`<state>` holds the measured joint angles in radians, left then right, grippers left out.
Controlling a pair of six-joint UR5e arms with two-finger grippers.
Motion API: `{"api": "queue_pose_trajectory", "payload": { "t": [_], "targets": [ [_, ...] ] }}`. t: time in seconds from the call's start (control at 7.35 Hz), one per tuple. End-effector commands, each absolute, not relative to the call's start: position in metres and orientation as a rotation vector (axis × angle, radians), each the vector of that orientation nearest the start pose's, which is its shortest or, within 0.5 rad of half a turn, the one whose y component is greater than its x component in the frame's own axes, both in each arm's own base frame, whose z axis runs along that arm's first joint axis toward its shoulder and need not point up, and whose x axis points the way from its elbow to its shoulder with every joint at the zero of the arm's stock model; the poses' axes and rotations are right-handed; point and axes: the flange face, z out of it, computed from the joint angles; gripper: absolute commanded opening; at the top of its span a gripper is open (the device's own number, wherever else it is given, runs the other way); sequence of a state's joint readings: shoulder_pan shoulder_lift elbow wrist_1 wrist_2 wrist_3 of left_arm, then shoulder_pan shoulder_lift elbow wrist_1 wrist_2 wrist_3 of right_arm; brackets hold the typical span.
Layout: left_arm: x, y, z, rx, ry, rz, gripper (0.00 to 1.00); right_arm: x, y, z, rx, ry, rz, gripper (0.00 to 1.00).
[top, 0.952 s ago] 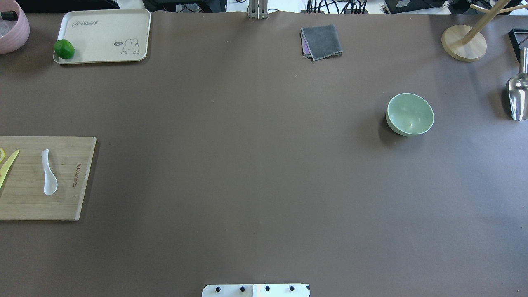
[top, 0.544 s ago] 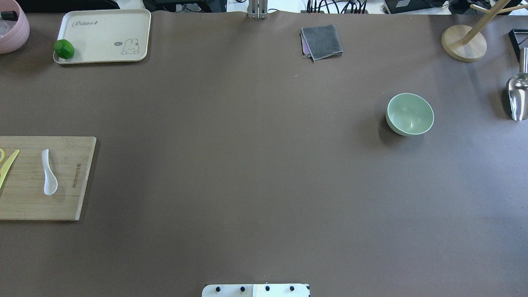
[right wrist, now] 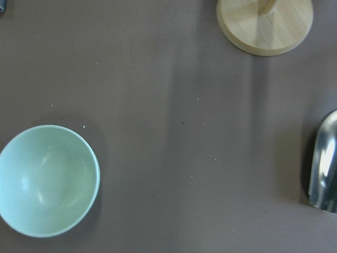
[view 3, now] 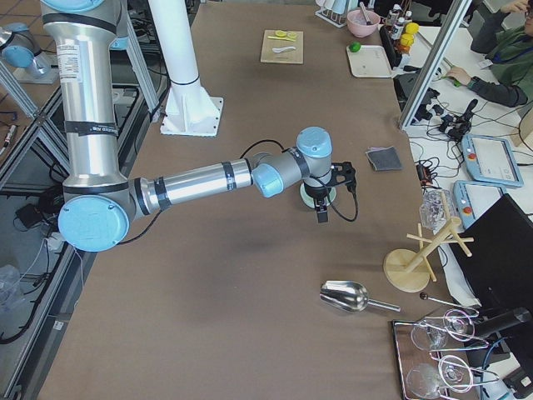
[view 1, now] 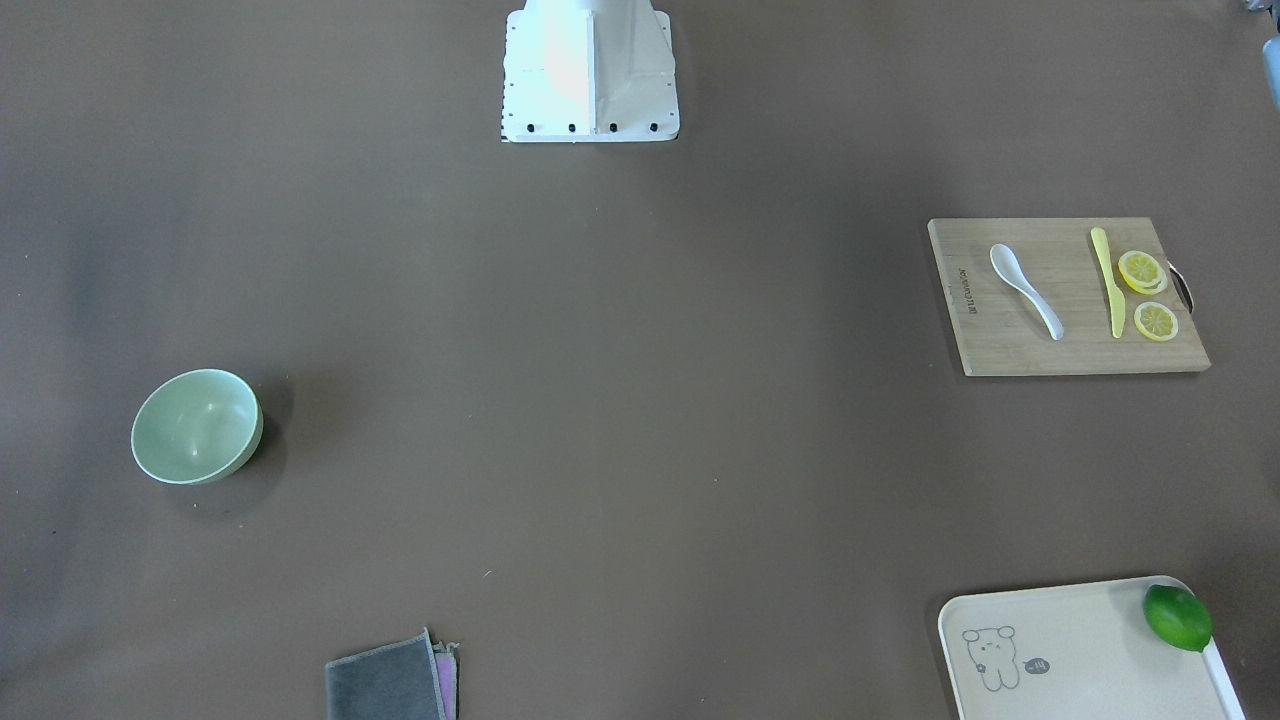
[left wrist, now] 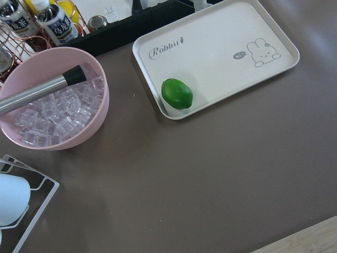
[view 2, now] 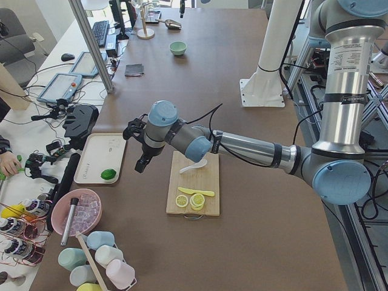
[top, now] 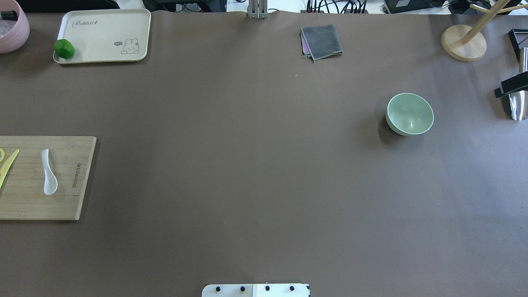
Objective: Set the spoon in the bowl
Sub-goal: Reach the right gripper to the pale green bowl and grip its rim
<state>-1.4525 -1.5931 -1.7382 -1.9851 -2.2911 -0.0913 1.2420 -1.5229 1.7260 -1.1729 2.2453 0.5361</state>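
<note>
The white spoon (top: 48, 175) lies on a wooden cutting board (top: 70, 198) at the table's left edge, scoop toward me; it also shows in the front view (view 1: 1022, 287). The mint-green bowl (top: 409, 114) stands empty on the right side and fills the lower left of the right wrist view (right wrist: 47, 179). My left gripper (view 2: 140, 165) hangs above the table beside the board, between it and the tray; it is open. My right gripper (view 3: 321, 215) hangs just beyond the bowl; a dark part of it shows at the overhead view's right edge (top: 511, 86). It is open.
A yellow knife (view 1: 1105, 280) and lemon slices (view 1: 1140, 270) share the board. A cream tray (top: 103, 29) with a lime (top: 64, 48), a pink ice bowl (left wrist: 52, 105), a grey cloth (top: 321, 41), a wooden stand (top: 463, 42) and a metal scoop (right wrist: 324, 163) ring the table.
A dark part of the right gripper has come into the overhead view at the right edge, over the metal scoop. Spoon and bowl have not moved.
</note>
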Motion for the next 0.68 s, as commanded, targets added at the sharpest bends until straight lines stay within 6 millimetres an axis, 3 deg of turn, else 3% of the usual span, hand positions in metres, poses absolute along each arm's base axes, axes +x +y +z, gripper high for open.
{"api": "queue_pose_trajectory", "payload": {
  "t": [0.0,0.14,0.54],
  "targets": [
    [-0.003,-0.524,0.518,0.501,0.758,0.243,0.98,-0.175,-0.532,0.527,0.251,-0.865,0.127,1.00],
    [-0.003,-0.524,0.518,0.500,0.758,0.242,0.98,-0.204,-0.530,0.522,0.250,-0.855,0.170,0.99],
    [-0.003,-0.524,0.518,0.500,0.759,0.240,0.98,-0.251,-0.517,0.557,0.266,-0.905,0.237,0.97]
  ]
}}
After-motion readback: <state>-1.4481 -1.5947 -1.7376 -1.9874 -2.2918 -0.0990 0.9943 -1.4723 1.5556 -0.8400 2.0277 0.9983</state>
